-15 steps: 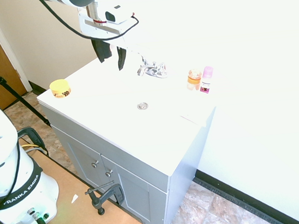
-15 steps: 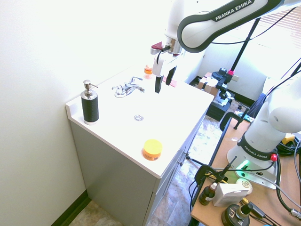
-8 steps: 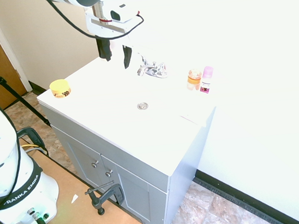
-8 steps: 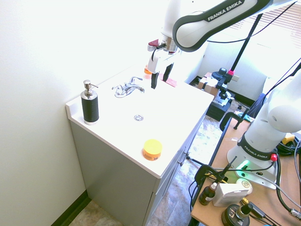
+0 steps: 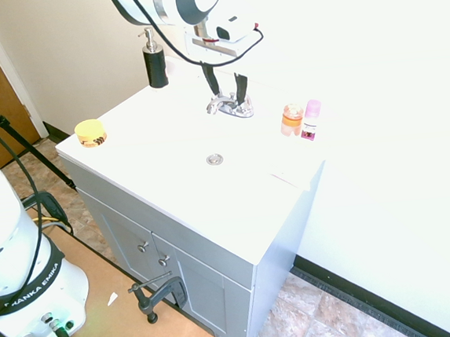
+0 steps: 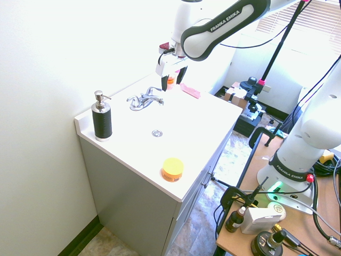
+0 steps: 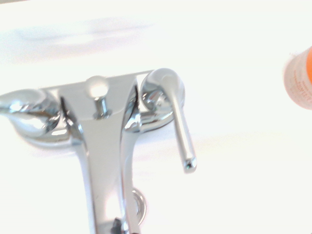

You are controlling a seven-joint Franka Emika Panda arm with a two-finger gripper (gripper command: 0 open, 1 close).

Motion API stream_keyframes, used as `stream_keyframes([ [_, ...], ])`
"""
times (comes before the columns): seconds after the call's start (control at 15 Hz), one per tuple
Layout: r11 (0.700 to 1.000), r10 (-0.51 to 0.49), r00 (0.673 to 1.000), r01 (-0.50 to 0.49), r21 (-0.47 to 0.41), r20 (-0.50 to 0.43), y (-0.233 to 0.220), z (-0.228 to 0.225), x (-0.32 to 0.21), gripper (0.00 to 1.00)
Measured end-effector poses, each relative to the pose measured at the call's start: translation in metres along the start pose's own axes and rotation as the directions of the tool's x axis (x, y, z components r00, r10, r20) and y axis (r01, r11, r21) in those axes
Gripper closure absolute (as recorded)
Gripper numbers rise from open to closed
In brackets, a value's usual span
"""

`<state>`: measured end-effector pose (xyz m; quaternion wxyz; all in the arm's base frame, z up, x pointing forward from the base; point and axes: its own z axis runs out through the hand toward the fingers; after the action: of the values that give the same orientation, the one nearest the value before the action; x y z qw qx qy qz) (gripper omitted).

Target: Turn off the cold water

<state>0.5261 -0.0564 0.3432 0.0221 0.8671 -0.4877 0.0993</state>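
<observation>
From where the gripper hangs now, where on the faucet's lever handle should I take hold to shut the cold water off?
Take the long lever near its free tip, not the domed base: the tip gives the most leverage. Come from above with the open gripper, one finger on each side of the bar, since it lies low and roughly level beside the faucet spout. No stream is visible.

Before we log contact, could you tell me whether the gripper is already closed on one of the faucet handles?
No. In the first exterior view the gripper hangs open just above the faucet, its fingers apart and clamping nothing.
</observation>
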Motion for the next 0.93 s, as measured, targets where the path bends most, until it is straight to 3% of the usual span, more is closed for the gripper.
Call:
stream_keyframes([
  [0.53,1.000,0.009,0.999,-0.010,-0.025,-0.040,-0.031,0.028,0.020,0.00],
  [0.93,0.997,0.005,0.998,-0.010,-0.081,-0.060,-0.024,0.054,0.026,0.00],
])
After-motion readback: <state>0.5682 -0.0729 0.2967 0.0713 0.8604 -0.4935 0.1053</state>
